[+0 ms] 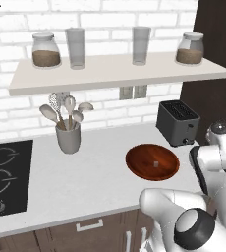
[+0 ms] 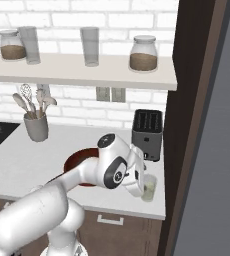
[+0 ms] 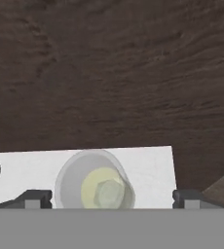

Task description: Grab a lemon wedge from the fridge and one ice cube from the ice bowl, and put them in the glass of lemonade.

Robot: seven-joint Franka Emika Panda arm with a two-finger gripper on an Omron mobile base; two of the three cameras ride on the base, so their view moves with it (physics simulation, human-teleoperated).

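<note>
I'm hovering my gripper [image 3: 112,198], fingers spread wide and pinching nothing, over the glass of lemonade [image 3: 95,181] at the counter's [image 1: 85,177] right front corner; toaster [image 2: 147,134] behind, ice bowl [image 1: 152,162] alongside.

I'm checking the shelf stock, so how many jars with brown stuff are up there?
2. One jar sits at the left end of the shelf; the other jar sits at its right end, next to the dark cabinet. None looks hidden behind the tall glasses between them.

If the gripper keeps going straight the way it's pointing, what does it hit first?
Most likely the glass of lemonade, which sits directly between the open gripper fingers, with the counter underneath; depth is hard to judge.
</note>
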